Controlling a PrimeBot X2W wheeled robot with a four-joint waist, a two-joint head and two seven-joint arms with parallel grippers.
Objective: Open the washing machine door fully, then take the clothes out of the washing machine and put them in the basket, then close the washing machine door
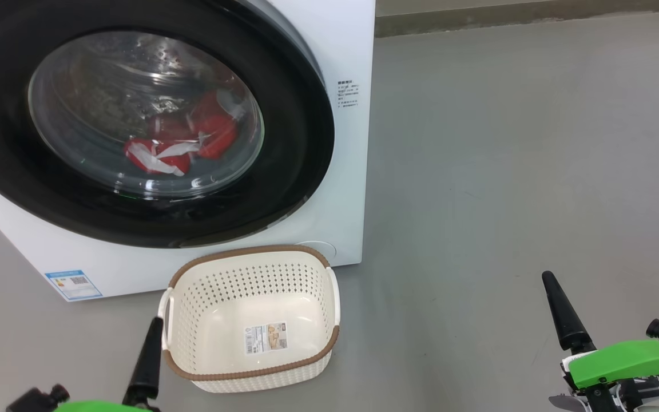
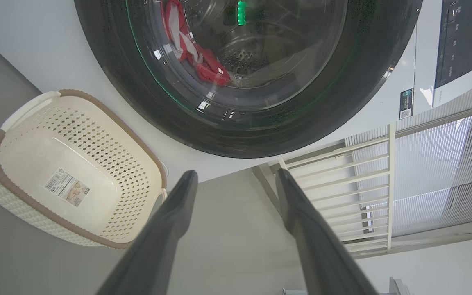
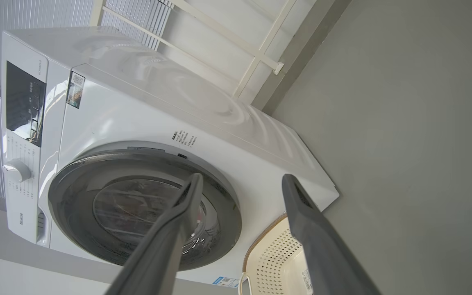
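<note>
Black gloss rim, bulging clear glass: the washing machine door [image 1: 298, 171], which we record as slightly ajar, not flush with the front of the white washing machine [image 1: 352, 51]. Contents, seen through the glass: the clothes [image 1: 192, 137], red with white trim, heaped low in the steel drum, none yet out. Receptacle: the basket [image 1: 238, 280], cream perforated plastic with a brown rim band, upright on the grey floor [image 1: 507, 171] just before the machine's lower front, holding nothing but its paper label. Left gripper [image 2: 237, 174]: fingers spread wide, nothing between them, low beside the basket's left handle and well short of the door. Right gripper [image 3: 242, 177]: fingers likewise wide and bare, off to the right over open floor, aimed toward the door. Step in hand, as we judge it: opening the door, the first of the task. We cannot make out a handle or latch recess on the rim, so we cannot say which edge frees. We would find that edge before committing, hook one finger behind the rim there, and draw it along the arc of its hinge rather than straight out. We would carry the swing to its full stop and mind the basket, which may lie under the door's sweep.
</note>
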